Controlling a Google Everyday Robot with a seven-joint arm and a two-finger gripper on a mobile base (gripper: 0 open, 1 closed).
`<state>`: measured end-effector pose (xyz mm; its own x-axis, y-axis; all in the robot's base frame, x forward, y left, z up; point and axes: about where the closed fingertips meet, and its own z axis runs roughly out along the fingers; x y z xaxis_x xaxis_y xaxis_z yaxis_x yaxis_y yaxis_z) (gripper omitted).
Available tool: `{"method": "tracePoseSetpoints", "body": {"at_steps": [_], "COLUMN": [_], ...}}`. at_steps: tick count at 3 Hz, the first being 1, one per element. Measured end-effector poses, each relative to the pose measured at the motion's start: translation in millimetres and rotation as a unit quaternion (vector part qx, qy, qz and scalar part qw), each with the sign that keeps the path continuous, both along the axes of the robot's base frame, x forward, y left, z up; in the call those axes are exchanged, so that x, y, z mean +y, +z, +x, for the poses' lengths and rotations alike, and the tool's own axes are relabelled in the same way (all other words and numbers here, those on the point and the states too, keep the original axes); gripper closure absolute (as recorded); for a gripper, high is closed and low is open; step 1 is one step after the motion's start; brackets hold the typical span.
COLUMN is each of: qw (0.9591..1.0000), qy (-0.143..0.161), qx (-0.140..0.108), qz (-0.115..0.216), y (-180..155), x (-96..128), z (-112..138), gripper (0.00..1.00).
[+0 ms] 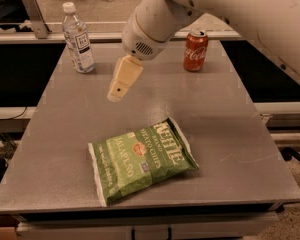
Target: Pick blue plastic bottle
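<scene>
The blue plastic bottle (78, 38) stands upright at the far left corner of the grey table (230, 134). It is clear with a white cap and a white label with a dark square. My gripper (118, 88) hangs from the white arm above the middle of the table's far half. It is to the right of the bottle and a little nearer the front, apart from it and holding nothing.
A red soda can (195, 50) stands at the far right of the table. A green bag of Kettle chips (141, 158) lies flat near the front edge. A metal post (34, 14) stands behind the table at far left.
</scene>
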<state>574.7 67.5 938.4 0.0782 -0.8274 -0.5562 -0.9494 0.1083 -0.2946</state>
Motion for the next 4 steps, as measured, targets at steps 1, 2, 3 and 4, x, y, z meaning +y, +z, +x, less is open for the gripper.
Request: {"method": "tracePoseSetpoints", "body": {"at_steps": [1, 2, 3, 4], "qw": [0.9993, 0.9964, 0.9916, 0.9846], "qy": [-0.011, -0.019, -0.028, -0.034], "qx": [-0.006, -0.018, -0.024, -0.027], "qz": [0.034, 0.081, 0.124, 0.170], "y": [-17, -36, -51, -58], "x": [20, 51, 78, 103], "z": [26, 74, 114, 144], "gripper": [0.00, 0.00, 0.00, 0.00]}}
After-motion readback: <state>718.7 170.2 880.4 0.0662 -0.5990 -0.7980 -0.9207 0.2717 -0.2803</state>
